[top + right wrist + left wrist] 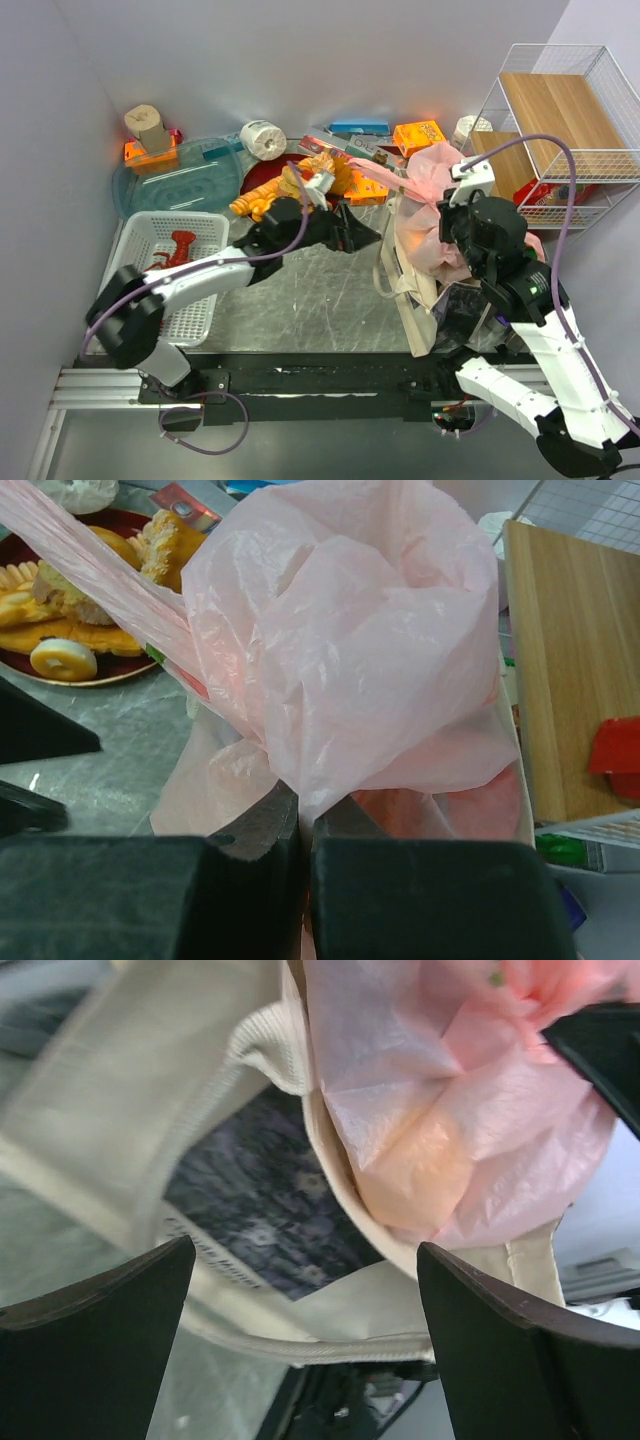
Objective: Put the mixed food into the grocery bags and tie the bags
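Observation:
The translucent pink plastic bag (pixel 432 200) bulges out of the top of the beige canvas tote (pixel 412 300) at the right of the table. My right gripper (pixel 462 215) is shut on a bunched fold of the pink bag (pixel 350 650), with film pinched between its fingers (pixel 255 825). One pink handle stretches away to the upper left (pixel 90 565). My left gripper (pixel 365 238) is open and empty beside the tote's left side. Its view shows the tote's dark printed panel (pixel 260 1195), a webbing handle (pixel 265 1045) and the pink bag (pixel 450 1130). The mixed food is hidden.
A dark red plate (pixel 262 180) of breads and croissants sits behind the left gripper. A white basket (pixel 205 305) with a red lobster (pixel 176 250) is at the left. A blue tray lid (pixel 180 175), boxes and a wire shelf (pixel 560 120) line the back and right.

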Robot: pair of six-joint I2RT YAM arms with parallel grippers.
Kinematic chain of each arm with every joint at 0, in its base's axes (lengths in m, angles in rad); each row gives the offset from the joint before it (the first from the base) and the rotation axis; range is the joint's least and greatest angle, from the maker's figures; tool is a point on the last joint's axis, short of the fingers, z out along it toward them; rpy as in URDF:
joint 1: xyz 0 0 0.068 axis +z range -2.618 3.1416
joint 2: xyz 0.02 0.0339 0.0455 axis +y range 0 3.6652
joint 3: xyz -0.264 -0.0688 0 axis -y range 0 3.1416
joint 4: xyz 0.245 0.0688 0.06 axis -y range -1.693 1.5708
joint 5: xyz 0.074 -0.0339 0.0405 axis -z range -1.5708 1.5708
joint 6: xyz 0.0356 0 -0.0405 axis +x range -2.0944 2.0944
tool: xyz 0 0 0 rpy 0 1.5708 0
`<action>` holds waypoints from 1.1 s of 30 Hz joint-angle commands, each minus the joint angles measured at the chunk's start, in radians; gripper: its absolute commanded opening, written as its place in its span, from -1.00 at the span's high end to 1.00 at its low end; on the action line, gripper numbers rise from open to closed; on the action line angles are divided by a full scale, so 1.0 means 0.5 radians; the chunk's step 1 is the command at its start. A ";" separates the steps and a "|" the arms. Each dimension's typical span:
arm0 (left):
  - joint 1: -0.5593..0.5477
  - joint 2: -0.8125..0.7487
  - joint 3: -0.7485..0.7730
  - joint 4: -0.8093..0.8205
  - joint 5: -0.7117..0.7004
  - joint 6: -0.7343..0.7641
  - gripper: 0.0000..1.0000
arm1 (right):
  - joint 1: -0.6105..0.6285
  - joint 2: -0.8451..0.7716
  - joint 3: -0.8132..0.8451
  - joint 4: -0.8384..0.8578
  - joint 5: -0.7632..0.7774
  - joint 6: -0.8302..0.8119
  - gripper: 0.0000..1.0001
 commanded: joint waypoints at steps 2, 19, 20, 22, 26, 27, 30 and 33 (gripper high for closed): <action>-0.071 0.264 0.141 0.529 0.165 -0.381 -0.91 | -0.023 -0.070 -0.004 -0.014 0.135 0.047 1.00; -0.225 0.657 0.432 0.428 0.166 -0.384 0.17 | -0.032 -0.134 -0.038 -0.042 0.209 -0.026 1.00; -0.225 0.660 0.426 0.450 0.181 -0.415 0.41 | -0.035 -0.137 -0.041 -0.033 0.206 -0.030 1.00; -0.225 0.657 0.417 0.493 0.218 -0.446 0.68 | -0.032 -0.143 -0.068 -0.005 0.182 -0.045 1.00; -0.228 0.550 0.423 0.377 0.194 -0.403 0.97 | -0.035 -0.119 -0.124 0.010 0.139 -0.011 1.00; -0.228 0.492 0.429 0.331 0.169 -0.376 0.98 | -0.032 -0.104 -0.163 0.019 0.132 0.001 1.00; -0.231 0.399 0.499 0.113 0.086 -0.247 0.98 | -0.032 -0.061 -0.237 0.053 0.102 0.062 1.00; -0.252 0.332 0.616 0.011 0.059 -0.130 0.98 | -0.044 0.004 -0.332 0.093 0.044 0.148 1.00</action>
